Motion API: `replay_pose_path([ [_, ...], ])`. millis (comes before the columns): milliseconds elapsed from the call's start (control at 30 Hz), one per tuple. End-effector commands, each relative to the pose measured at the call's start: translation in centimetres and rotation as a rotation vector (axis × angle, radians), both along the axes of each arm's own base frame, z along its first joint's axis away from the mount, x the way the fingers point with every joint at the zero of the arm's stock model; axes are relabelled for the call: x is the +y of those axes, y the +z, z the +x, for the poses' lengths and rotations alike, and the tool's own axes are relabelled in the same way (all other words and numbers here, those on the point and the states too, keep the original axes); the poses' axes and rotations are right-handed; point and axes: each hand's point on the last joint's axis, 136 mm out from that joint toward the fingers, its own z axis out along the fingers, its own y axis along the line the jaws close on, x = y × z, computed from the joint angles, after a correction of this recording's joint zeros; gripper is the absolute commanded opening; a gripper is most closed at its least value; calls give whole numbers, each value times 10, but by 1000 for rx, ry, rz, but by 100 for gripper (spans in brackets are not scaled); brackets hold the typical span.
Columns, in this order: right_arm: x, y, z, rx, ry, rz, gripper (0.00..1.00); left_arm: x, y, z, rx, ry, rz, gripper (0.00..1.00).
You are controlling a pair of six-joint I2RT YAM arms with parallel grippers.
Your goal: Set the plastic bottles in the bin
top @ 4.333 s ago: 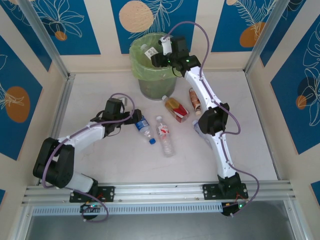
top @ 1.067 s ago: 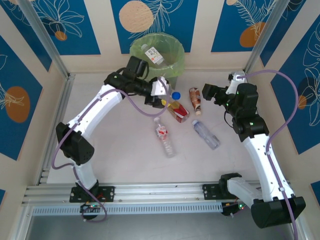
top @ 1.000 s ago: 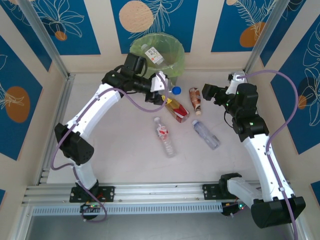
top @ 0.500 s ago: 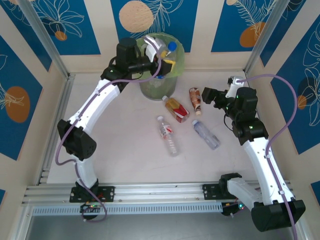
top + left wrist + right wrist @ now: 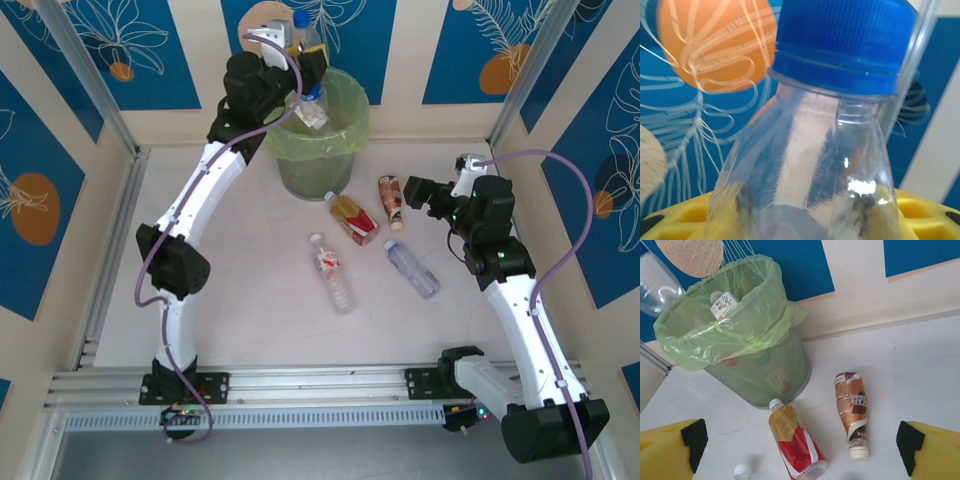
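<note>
Above the far-left rim of the bin [image 5: 310, 175], a clear blue-capped bottle [image 5: 810, 165] is held aloft, cap upward, by the left fingers [image 5: 927, 215]. They are clamped on its body below the shoulder, with a yellow pad showing on either side in the left wrist view. Right fingers [image 5: 670, 450] stand wide apart with nothing between them, hovering near the brown bottle [image 5: 389, 200] and aimed toward the bin.

Count: one bin; one bottle in the air; one white-labelled bottle [image 5: 724, 304] lying near the top of the liner; four bottles on the desk [image 5: 220, 300]. Those four are the brown one, an amber bottle [image 5: 352, 218] with a red label just in front of the bin, a clear bottle with a red-and-white label [image 5: 331, 272], and a plain clear bottle [image 5: 412, 268]. Coloured shapes show through the bin wall, but how many more bottles they are cannot be told.

Handling, judged: all look empty, so light; the walls are thin and should dent under a hard squeeze; the surface is smooth and round, so they are likely to roll or slip. The best hold is probably across the mid-body, at right angles to the long axis, over the label where there is one. The brown bottle looks somewhat crumpled, so its flatter sides may suit the pads.
</note>
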Motion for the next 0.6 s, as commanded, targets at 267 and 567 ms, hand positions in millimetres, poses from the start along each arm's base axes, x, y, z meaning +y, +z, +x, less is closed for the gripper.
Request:
replay_pose_path([
  [267, 2, -6, 2, 6, 5, 44, 99, 15, -46, 82, -70, 216, -15, 42],
  [567, 4, -9, 8, 20, 9, 54, 99, -4, -165, 118, 133, 201, 151, 40],
])
